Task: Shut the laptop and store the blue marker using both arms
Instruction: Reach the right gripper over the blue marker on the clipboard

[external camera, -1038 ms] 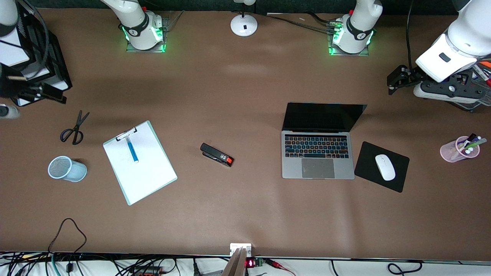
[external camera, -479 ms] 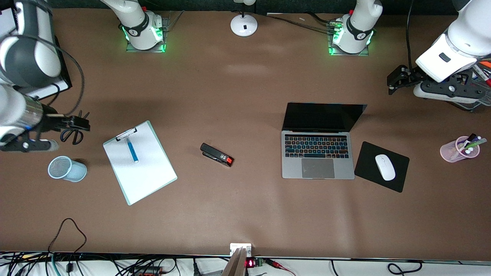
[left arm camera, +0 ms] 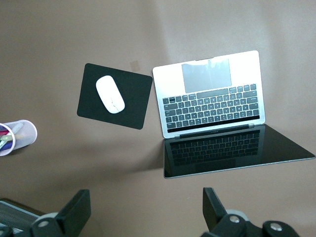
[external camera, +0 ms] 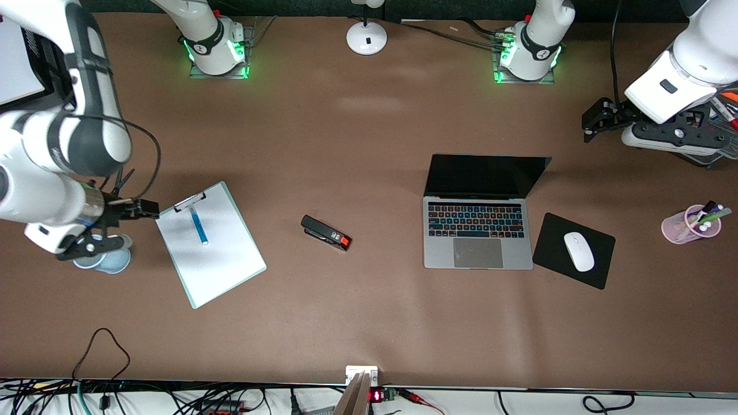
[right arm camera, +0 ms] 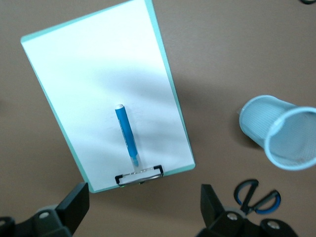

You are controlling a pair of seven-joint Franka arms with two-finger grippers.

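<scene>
Light-blue mesh cup (external camera: 109, 262) partly under right arm (external camera: 57, 173)

- The table (external camera: 369, 323) is lit evenly and fairly brightly from overhead; a paler patch of glare is seen on it near the lamp base (external camera: 366, 38).
- Soft, blurred shadows are cast on the clipboard (right arm camera: 98, 89) and beside the laptop (external camera: 477, 230).
- Green light is thrown around both arm bases.
- The keyboard is mirrored in the glossy laptop screen in the left wrist view.
- The nearest arm segments are rendered large and slightly soft.
</scene>
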